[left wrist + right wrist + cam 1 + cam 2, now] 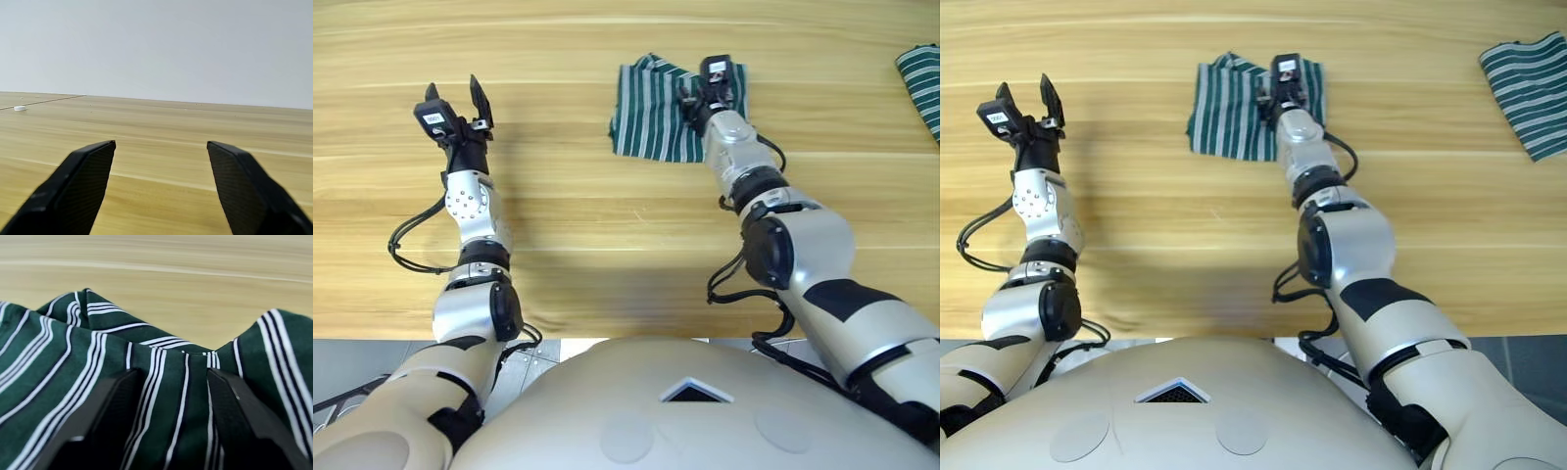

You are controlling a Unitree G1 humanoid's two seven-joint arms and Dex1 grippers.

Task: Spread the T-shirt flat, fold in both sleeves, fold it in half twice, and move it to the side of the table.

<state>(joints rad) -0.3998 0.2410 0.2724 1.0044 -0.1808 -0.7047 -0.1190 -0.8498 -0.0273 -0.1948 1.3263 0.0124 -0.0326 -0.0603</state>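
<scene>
T-shirt (646, 122) looks fully folded, mid-bench (607, 225) far side, so step 5: move aside | right tool (173, 377) spread, straddling a pucker of cloth | left tool (455, 90) spread, well apart | next, I'd guess: pinch firmly, slide sideways without unfolding

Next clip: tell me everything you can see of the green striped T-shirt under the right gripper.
The T-shirt is soft dark green cloth with thin white stripes in groups, folded into a small, roughly rectangular bundle. It lies on the wooden table, ahead of the robot. Its far edge is rumpled and lifts into two peaks. The right gripper rests on its right part, fingers apart, with a raised fold of cloth between them. Nothing else touches it.
</scene>
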